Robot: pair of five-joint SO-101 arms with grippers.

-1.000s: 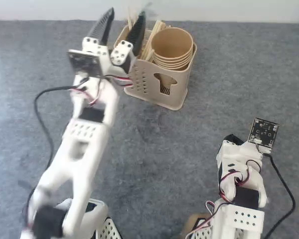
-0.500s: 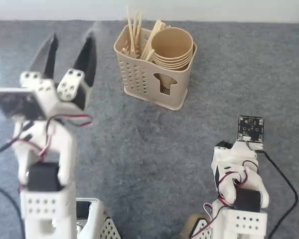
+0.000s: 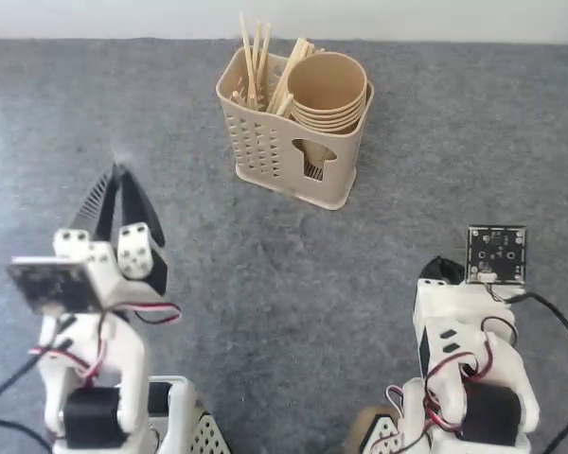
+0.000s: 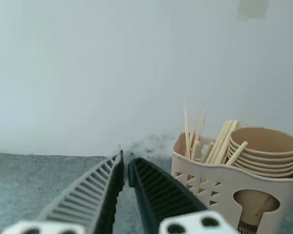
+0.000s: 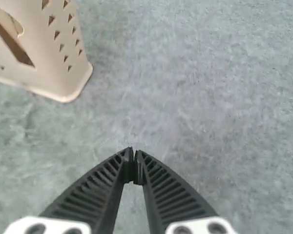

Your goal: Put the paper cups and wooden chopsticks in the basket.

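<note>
A beige perforated basket [image 3: 265, 156] stands at the back middle of the grey carpet. Inside it sit a stack of brown paper cups [image 3: 328, 90] and several wooden chopsticks [image 3: 256, 61] standing upright; the left wrist view shows the same basket [image 4: 219, 187], cups [image 4: 263, 151] and chopsticks [image 4: 210, 141]. My left gripper [image 3: 118, 180] is pulled back at the near left, shut and empty, its tips [image 4: 124, 161] nearly touching. At the near right my right gripper [image 5: 134, 156] is shut with nothing in it, raised over the carpet, a basket corner [image 5: 49, 63] ahead of it.
Grey carpet [image 3: 265, 274] covers the whole table between the arms and the basket. A pale wall [image 4: 136, 63] rises behind the basket. Both arm bases stand at the near edge.
The left arm has drawn back from the basket's rim to the near left, and its fingers have gone from open to shut. The right arm shifted only slightly.
</note>
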